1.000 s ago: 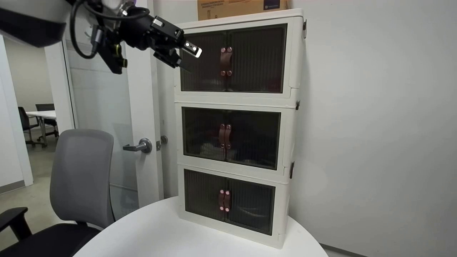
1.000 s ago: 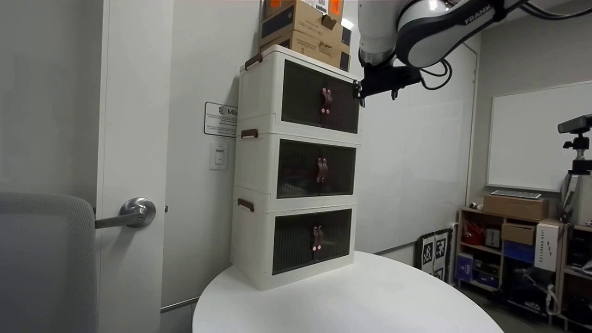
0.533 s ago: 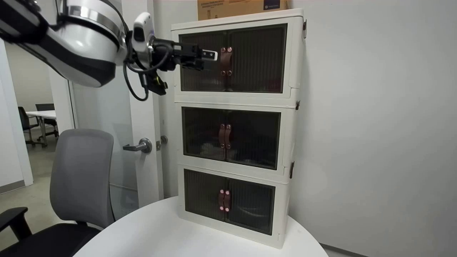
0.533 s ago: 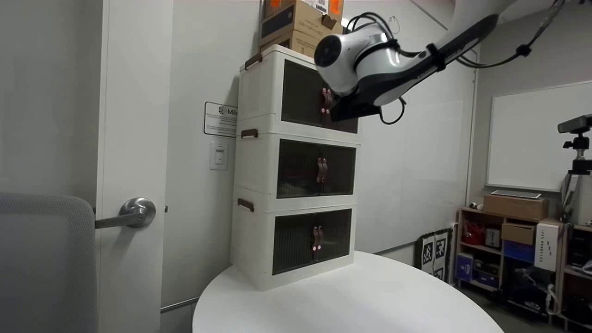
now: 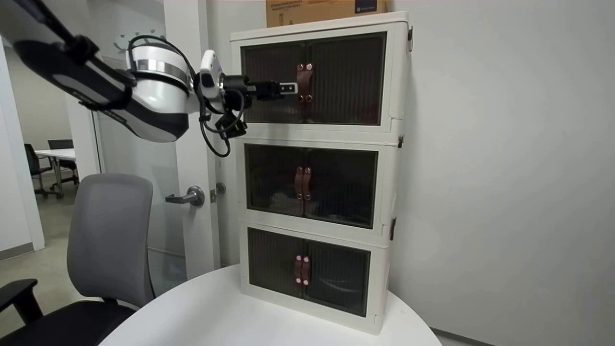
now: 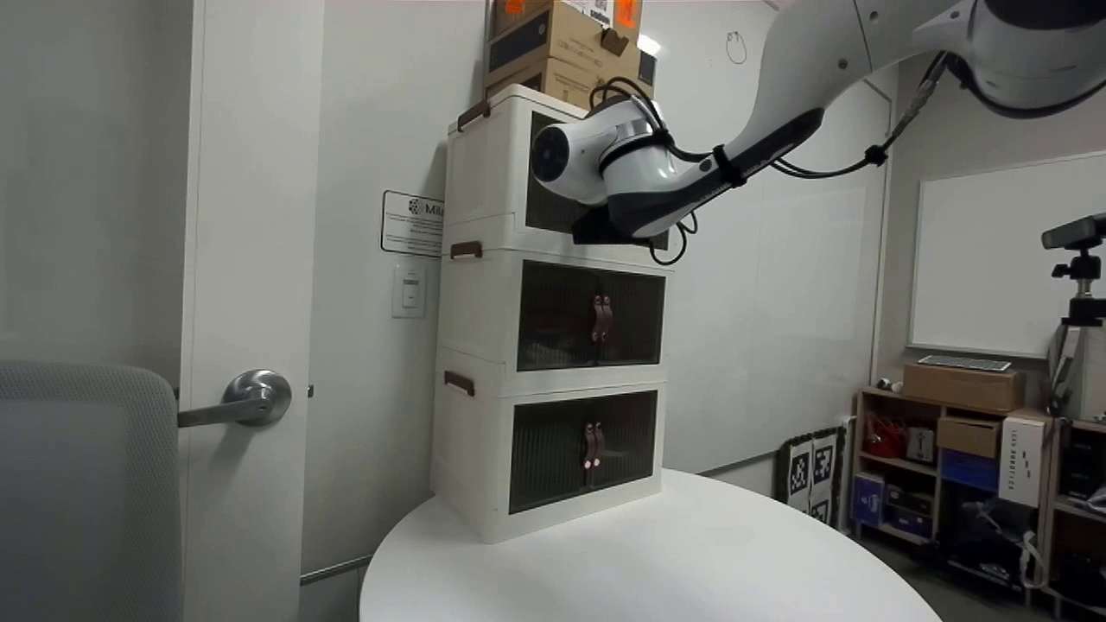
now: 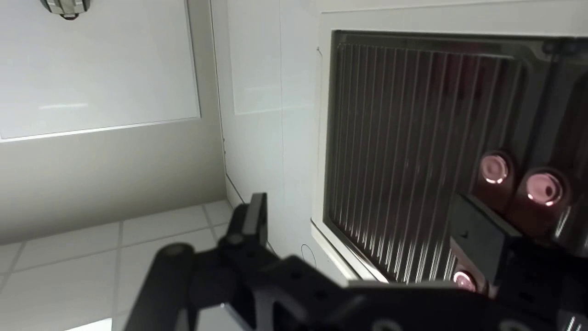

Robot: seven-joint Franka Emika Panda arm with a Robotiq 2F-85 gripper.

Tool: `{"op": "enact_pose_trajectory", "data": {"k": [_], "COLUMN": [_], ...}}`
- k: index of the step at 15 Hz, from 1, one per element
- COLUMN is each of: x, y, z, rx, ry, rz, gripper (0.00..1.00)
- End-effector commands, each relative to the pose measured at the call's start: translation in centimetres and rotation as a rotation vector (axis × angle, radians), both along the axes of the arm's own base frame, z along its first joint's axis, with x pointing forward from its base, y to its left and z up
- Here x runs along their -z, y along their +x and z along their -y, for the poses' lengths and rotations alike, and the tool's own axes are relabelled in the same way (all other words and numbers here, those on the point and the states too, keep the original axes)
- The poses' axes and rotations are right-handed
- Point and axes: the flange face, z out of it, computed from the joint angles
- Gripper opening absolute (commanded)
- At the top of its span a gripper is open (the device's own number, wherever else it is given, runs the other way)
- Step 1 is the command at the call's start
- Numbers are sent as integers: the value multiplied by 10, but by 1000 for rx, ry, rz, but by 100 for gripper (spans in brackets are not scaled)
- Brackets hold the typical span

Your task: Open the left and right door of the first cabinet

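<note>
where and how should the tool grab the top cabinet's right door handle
Probably mid-height on the right strap handle, between its studs, where it bows out from the right door. It stands vertical, so a sideways pinch by the open tool, from the front, should suit; aim slightly right, as the left strap handle sits close beside it.

In an exterior view, a white, round-edged table (image 5: 202, 312) is shown at the bottom centre, cut off by the lower border of the frame. The lowest cream-framed, double-door cabinet (image 5: 331, 276) is set upright directly on it, at the upper right of its visible part. In an exterior view, the upper left of the table (image 6: 691, 561) is taken up by the cabinet (image 6: 553, 453).
</note>
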Motion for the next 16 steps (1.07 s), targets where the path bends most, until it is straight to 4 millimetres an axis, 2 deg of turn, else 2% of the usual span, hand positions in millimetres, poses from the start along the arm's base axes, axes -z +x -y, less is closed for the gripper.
{"op": "enact_pose_trajectory", "data": {"k": [1,8,16], "x": [-23,-53,-55], "y": [16,21,30], "z": [-9,-18,-17], "rx": [-1,-30,-56], "ry": [35,96,177], "rz": [65,95,30], "gripper": [100,100,100]}}
